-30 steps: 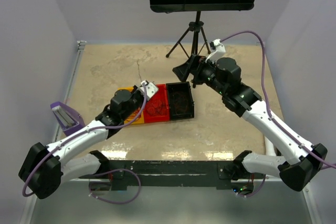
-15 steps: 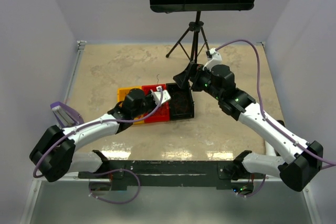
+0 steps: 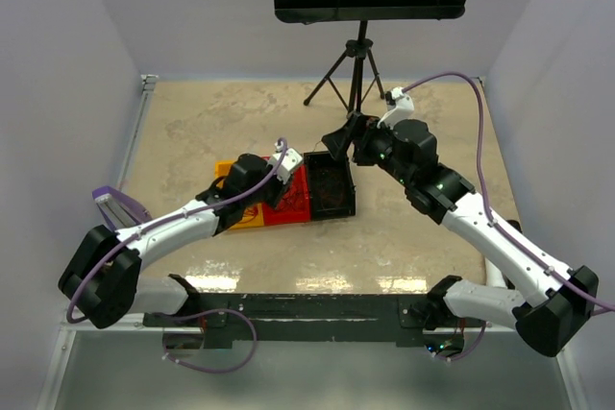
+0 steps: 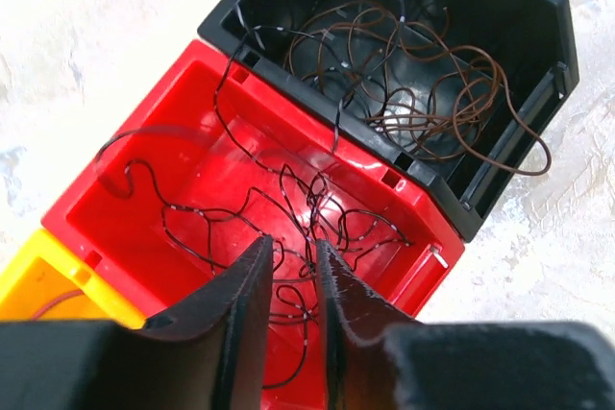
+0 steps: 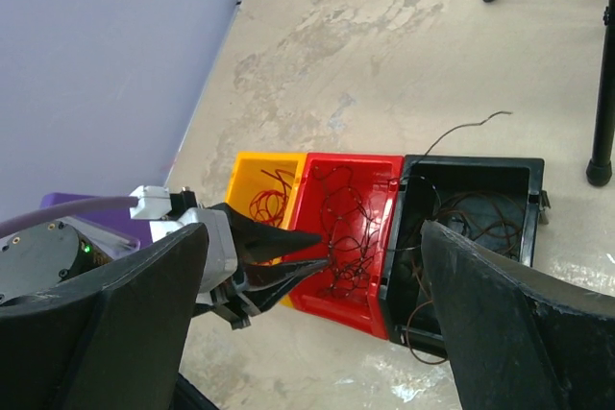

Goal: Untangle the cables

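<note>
Red plastic lies right under your left gripper (image 4: pixel 293 247). In the last second it swung toward the black bin (image 4: pixel 538 36), then came back over the red bin (image 4: pixel 192 84). Its fingers sit a thin slit apart, and I see nothing pinched.

Your right gripper (image 3: pixel 338 141) dipped closer and hangs spread wide by the black bin.

The cables look nearly sorted. The thin black wires (image 4: pixel 288 199) are in the red bin and the brown wires (image 4: pixel 423 84) are in the black bin. One black strand crosses the rim between them, so I think that one is left. No words or labels show.

Beige table (image 3: pixel 192 132) carries three bins (image 3: pixel 298 206) and tripod (image 3: pixel 356 74).
</note>
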Action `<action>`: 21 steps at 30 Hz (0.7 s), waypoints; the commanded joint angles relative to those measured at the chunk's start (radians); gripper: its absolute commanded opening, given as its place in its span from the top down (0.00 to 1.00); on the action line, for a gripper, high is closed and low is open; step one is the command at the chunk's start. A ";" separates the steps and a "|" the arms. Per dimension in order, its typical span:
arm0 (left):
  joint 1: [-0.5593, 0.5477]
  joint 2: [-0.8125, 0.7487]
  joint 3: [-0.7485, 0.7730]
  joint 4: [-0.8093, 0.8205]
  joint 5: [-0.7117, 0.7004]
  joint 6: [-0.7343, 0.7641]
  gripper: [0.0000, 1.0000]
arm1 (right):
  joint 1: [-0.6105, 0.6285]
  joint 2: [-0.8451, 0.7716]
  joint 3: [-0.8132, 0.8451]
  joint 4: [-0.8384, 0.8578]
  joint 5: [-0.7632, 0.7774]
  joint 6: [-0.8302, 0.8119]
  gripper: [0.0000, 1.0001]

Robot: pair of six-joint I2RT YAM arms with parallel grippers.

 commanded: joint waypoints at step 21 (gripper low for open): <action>0.016 0.040 0.764 -0.922 -0.370 -0.020 0.00 | -0.008 -0.112 0.053 -0.117 0.170 -0.103 0.01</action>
